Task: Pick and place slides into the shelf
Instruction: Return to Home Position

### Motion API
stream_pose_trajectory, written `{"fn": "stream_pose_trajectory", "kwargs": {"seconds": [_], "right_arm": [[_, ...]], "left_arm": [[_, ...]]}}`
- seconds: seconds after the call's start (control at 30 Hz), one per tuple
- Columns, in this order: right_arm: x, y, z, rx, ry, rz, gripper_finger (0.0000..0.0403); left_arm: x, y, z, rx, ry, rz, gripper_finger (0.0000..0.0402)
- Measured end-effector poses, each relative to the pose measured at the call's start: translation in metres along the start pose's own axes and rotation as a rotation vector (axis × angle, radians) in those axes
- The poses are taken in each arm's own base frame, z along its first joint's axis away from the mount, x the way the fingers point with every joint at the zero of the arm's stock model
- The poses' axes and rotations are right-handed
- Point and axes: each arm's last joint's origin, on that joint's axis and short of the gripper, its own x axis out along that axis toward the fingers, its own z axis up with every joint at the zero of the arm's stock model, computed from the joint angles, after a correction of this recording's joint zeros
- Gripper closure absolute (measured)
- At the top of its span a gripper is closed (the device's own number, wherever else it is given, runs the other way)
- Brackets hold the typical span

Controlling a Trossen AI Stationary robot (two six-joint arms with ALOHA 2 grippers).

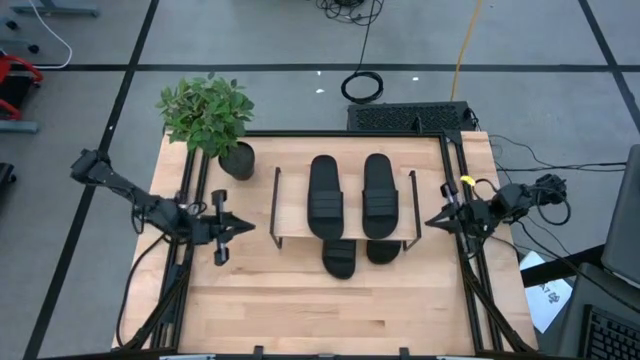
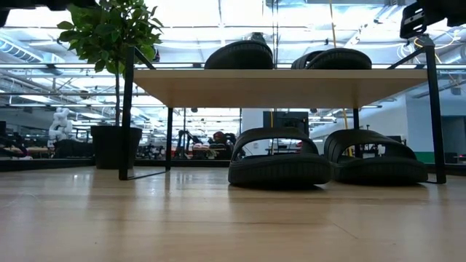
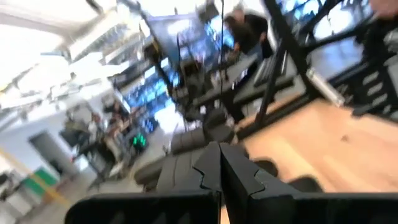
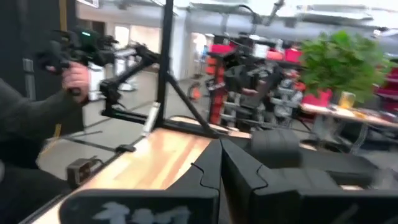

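Slides (image 1: 326,195), all four of them, are at the shelf (image 1: 292,212), which stands between the two sets of fingertips. Two lie side by side on the top board, one toward the left gripper's fingers and the other (image 1: 379,192) toward the right gripper's. The other two sit on the table (image 1: 300,310) under the board. The one (image 1: 340,258) nearer the left fingers pokes out farther past the front edge than the one (image 1: 382,250) nearer the right fingers. From table height, both lower slides rest flat on the wood, close together; I cannot tell whether they touch.

The left gripper (image 1: 248,227) hangs over the table beside the shelf. Its fingers (image 3: 208,169) are pressed together into a point aimed at the shelf, and a strip of bare wood lies between the tips and the black side frame. The right gripper (image 1: 430,221) faces it from the opposite side, fingers (image 4: 208,171) likewise pressed together, with the tips just beside the other frame. Neither pinches anything.

A potted plant (image 1: 208,115) stands off to one side of the left fingers, near the shelf's back corner. Beyond the right fingers, out in the room, a person's hand (image 4: 74,78) grips a dark device.
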Motion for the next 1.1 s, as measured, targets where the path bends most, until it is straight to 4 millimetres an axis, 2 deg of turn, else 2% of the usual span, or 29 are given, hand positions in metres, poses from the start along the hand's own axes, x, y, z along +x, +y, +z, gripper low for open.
{"fn": "stream_pose_trajectory", "kwargs": {"seconds": [0.17,0.3,0.43,0.57,0.8,1.0,1.1], "right_arm": [[0.011,0.007,-0.021,-0.004,-0.051,0.067,0.0403],[0.015,0.012,-0.028,-0.002,-0.128,0.178,0.0403],[0.017,0.014,-0.037,0.008,-0.101,0.191,0.0403],[0.019,0.017,-0.048,0.018,-0.071,0.228,0.0403],[0.021,0.020,-0.061,0.038,-0.059,0.264,0.0403],[0.019,0.026,-0.062,0.077,-0.066,0.467,0.0403],[0.019,0.027,-0.063,0.088,-0.061,0.493,0.0403]], "left_arm": [[-0.015,-0.003,-0.005,-0.001,-0.092,0.009,0.0401],[-0.021,-0.002,-0.010,-0.043,-0.115,0.028,0.0401],[-0.023,-0.002,-0.011,-0.115,-0.118,0.025,0.0401],[-0.022,-0.004,-0.015,-0.113,-0.074,0.011,0.0401],[-0.022,-0.005,-0.019,-0.132,-0.010,0.039,0.0401],[-0.022,-0.007,-0.021,-0.169,0.009,0.028,0.0401],[-0.022,-0.008,-0.024,-0.188,0.037,0.013,0.0401]]}}
